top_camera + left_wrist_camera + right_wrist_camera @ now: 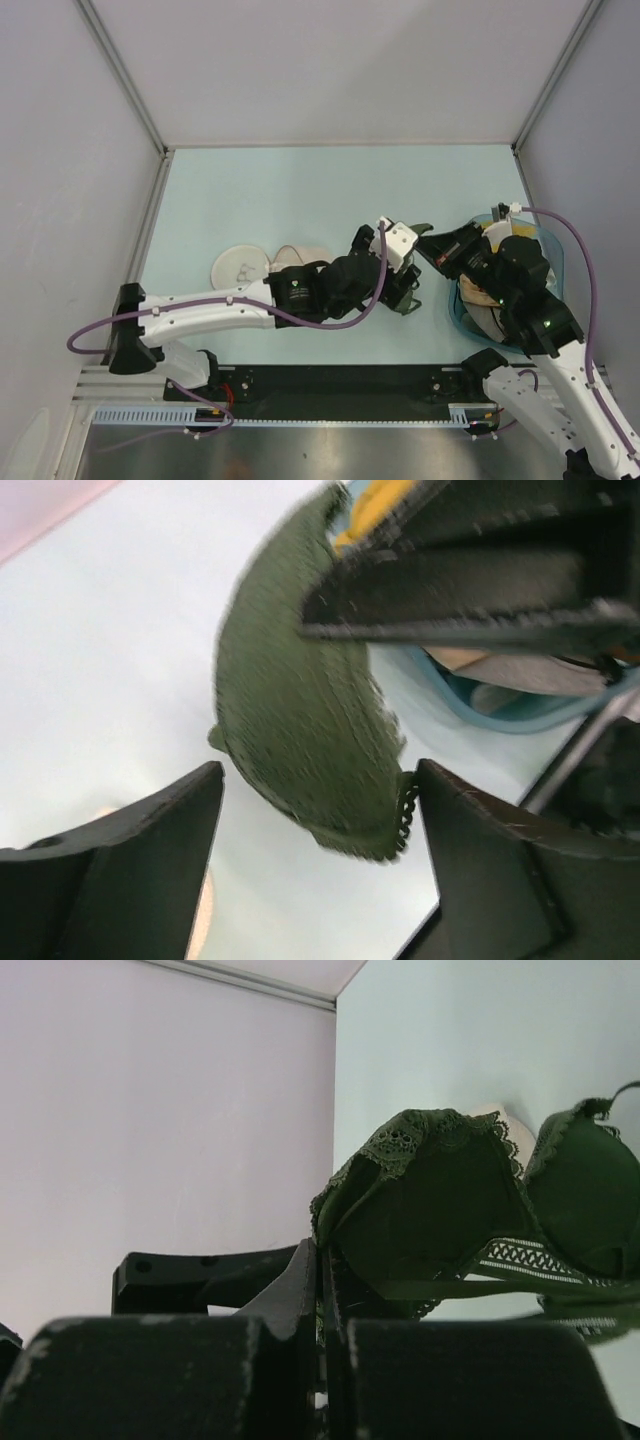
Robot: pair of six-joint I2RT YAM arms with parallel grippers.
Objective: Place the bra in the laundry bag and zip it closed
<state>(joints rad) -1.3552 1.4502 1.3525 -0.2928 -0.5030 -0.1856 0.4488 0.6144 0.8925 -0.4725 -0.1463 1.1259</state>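
nearest me, the left gripper (318, 772) stands wide open with nothing in it, one dark finger on either side of the bra (300, 720). the olive cup hangs in the gap between those fingers, touching neither as far as i can tell. its long curved edge runs on a slant across the opening, not square to it, with the lace trim at its lower end close to one finger.

just past that, the right gripper (320, 1280) is clamped tight on the bra's lace edge and carries it in the air. from its own camera both cups dangle away from the pinch. the translucent blue tub (500, 720) of other garments sits just beyond and below it, on the right side of the table.

the laundry bag (240, 266) lies well off to the left, beside the left arm's forearm. its two cream rounds sit side by side, so it looks open. the bra is nowhere near it yet.

my read is that the left arm, being nearer the bag, should take the cup. its fingers would need to close across the cup's short way, not along the slanted edge.
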